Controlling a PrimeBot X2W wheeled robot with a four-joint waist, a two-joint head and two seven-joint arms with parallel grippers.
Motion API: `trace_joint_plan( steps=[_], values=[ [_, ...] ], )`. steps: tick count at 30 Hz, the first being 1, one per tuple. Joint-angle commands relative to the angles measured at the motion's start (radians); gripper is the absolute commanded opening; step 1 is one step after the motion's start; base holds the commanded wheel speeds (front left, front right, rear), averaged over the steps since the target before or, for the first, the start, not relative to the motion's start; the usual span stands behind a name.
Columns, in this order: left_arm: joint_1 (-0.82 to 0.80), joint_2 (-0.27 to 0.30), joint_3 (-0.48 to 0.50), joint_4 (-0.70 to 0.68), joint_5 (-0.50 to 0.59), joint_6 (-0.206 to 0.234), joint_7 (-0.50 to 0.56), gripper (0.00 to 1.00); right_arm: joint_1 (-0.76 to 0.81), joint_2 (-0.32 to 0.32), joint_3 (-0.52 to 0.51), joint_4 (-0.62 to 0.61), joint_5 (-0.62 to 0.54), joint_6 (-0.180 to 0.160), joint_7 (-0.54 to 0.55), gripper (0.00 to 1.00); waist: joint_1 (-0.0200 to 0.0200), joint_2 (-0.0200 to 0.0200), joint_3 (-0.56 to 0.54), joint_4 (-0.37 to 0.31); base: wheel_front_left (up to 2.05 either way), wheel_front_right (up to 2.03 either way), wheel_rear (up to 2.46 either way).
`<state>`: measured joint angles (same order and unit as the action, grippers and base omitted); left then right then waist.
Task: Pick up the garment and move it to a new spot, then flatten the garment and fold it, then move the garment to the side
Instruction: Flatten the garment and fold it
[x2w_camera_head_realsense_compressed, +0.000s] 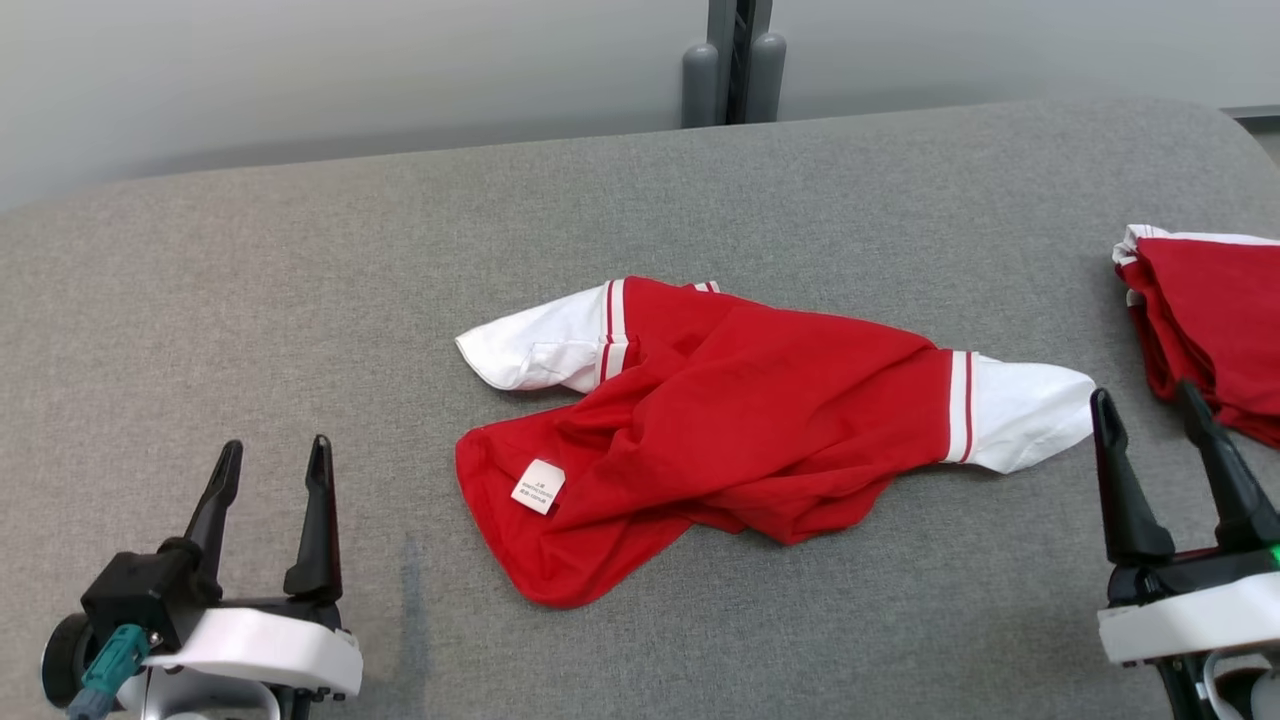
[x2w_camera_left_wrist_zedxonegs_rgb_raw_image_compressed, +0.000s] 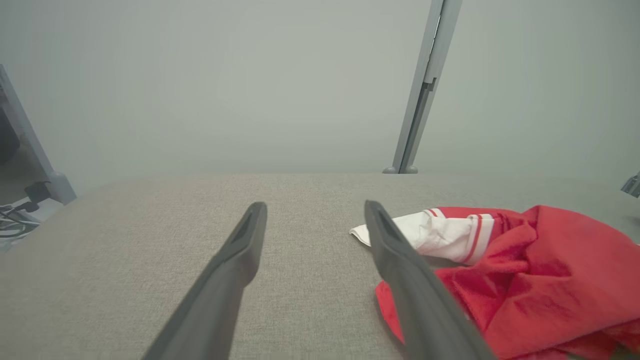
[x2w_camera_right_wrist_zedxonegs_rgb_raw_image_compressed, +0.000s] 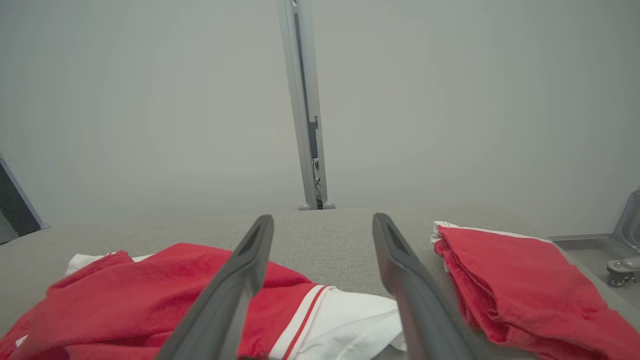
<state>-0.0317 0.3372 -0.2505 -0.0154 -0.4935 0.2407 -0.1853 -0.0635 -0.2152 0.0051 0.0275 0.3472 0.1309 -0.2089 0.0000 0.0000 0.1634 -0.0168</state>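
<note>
1. You have the garment (x2w_camera_head_realsense_compressed: 740, 420) lying loose and crumpled in the middle of the grey padded table (x2w_camera_head_realsense_compressed: 300, 250). Its red body is bunched, and the hem is turned over so the white label (x2w_camera_head_realsense_compressed: 538, 487) faces up. Nothing grips it, so I judge the flattening not yet begun.
2. Its white sleeves stick out at either end, the left sleeve (x2w_camera_head_realsense_compressed: 530, 350) and the right sleeve (x2w_camera_head_realsense_compressed: 1020, 415). They look like the natural handles for pulling the cloth flat.
3. Your right gripper (x2w_camera_head_realsense_compressed: 1143, 392) stands just beside the garment's right sleeve tip. Its jaws are spread wide with nothing between them, which probably suits a pinch on that sleeve.
4. Your left gripper (x2w_camera_head_realsense_compressed: 276, 443) sits well apart from the garment, off its left, near side. It is also fully spread and empty, and it would have to reach in for the hem or the left sleeve.
5. A folded red garment (x2w_camera_head_realsense_compressed: 1215, 320) lies to the right of the garment, apart from it. That is likely the finished pile, so avoid snagging it.
</note>
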Motion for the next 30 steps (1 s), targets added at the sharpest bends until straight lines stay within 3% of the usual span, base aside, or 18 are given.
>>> trace_joint_plan(
  steps=[1,7,12,17,23,30],
  values=[
    [0.013,0.006,0.000,-0.003,-0.004,0.008,0.002,1.00,0.022,0.009,-0.003,-0.017,-0.012,0.000,0.011,1.00,0.0000,0.0000,-0.008,0.000,0.00,0.00,0.00],
    [0.024,0.005,-0.001,-0.016,-0.009,0.018,0.006,1.00,0.048,0.030,-0.008,-0.050,-0.022,0.000,0.036,1.00,0.0000,0.0000,-0.010,-0.003,0.00,0.00,0.00],
    [-0.017,0.009,-0.017,-0.022,-0.006,0.000,0.020,1.00,0.037,0.033,-0.004,-0.065,-0.020,0.000,0.049,1.00,0.0000,0.0000,0.001,-0.007,0.00,0.00,0.00],
    [-0.095,0.005,-0.073,0.022,-0.032,-0.060,0.110,1.00,0.012,0.032,0.018,-0.069,-0.012,0.000,0.055,1.00,0.0000,0.0000,0.032,-0.026,0.00,0.00,0.00],
    [-0.181,-0.022,-0.113,0.185,-0.127,-0.148,0.248,1.00,-0.012,0.035,0.045,-0.054,-0.004,0.000,0.040,1.00,0.0000,0.0000,0.072,-0.063,0.00,0.00,0.00],
    [-0.247,-0.039,-0.105,0.350,-0.201,-0.202,0.304,1.00,-0.029,0.033,0.059,-0.031,-0.004,0.000,0.028,1.00,0.0000,0.0000,0.102,-0.093,0.00,0.00,0.00]
  ],
)
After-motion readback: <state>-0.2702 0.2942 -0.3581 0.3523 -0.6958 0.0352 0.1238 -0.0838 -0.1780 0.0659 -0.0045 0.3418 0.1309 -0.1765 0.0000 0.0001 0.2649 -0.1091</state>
